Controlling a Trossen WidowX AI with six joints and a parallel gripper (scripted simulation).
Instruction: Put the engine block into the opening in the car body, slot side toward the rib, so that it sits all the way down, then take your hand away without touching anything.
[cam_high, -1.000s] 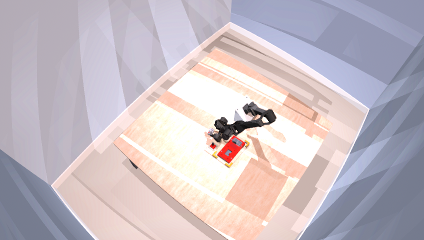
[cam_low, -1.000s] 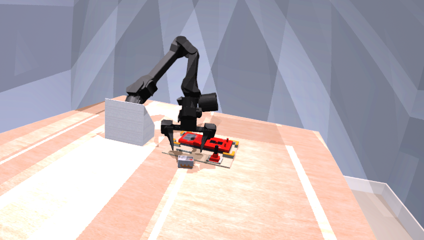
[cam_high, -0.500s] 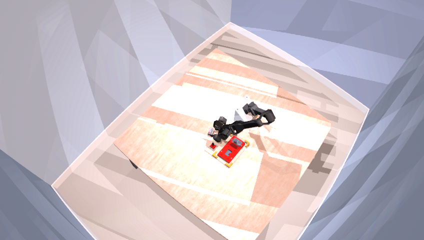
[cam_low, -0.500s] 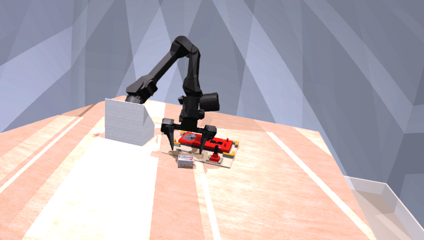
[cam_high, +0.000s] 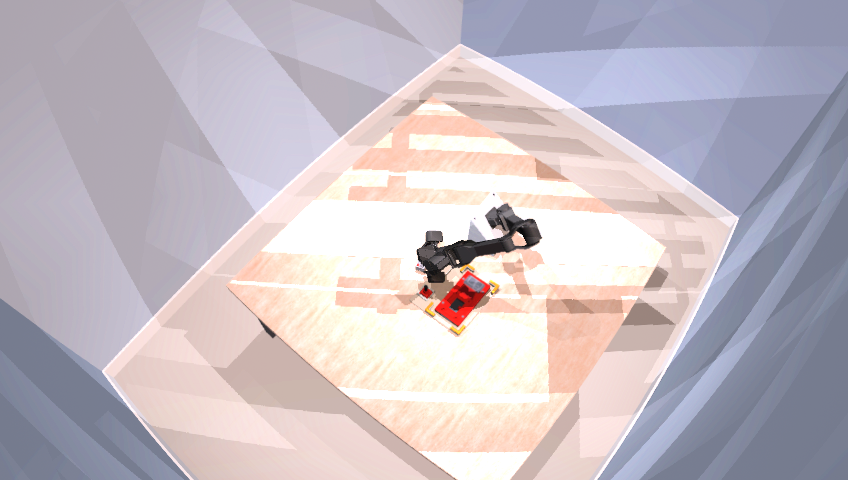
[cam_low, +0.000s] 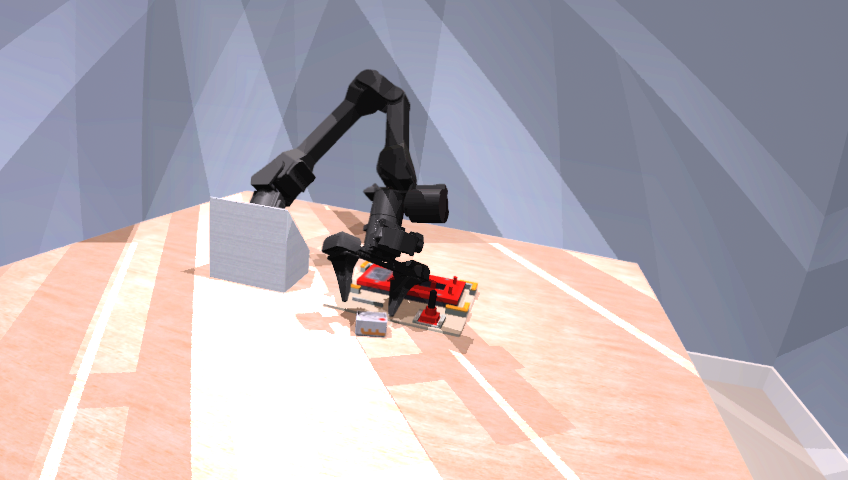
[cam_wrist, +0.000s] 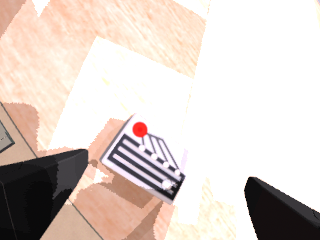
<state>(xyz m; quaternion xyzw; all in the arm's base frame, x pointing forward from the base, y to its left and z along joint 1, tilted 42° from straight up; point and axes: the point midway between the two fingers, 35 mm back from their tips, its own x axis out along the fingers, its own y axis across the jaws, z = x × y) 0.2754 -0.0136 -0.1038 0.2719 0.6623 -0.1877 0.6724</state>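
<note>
The engine block (cam_low: 371, 325) (cam_wrist: 145, 162) is a small pale block with black and white stripes and a red dot on top. It stands on the table beside the base plate, with tan notches low on its near face in the exterior view. In the top view the arm mostly hides it. My gripper (cam_low: 368, 306) (cam_wrist: 167, 171) is wide open and empty, its fingertips above and behind the block in the exterior view. The red car body (cam_high: 447, 314) (cam_low: 450, 292) lies on the base plate; its dark opening (cam_high: 457, 304) shows no block. The rib cannot be made out.
Yellow corner brackets (cam_high: 457, 328) (cam_low: 457, 308) surround the car body. A red piece with a black upright stick (cam_high: 426, 292) (cam_low: 429, 318) stands on the base plate, close to one finger. The pale robot mount (cam_high: 477, 228) (cam_low: 246, 243) stands behind.
</note>
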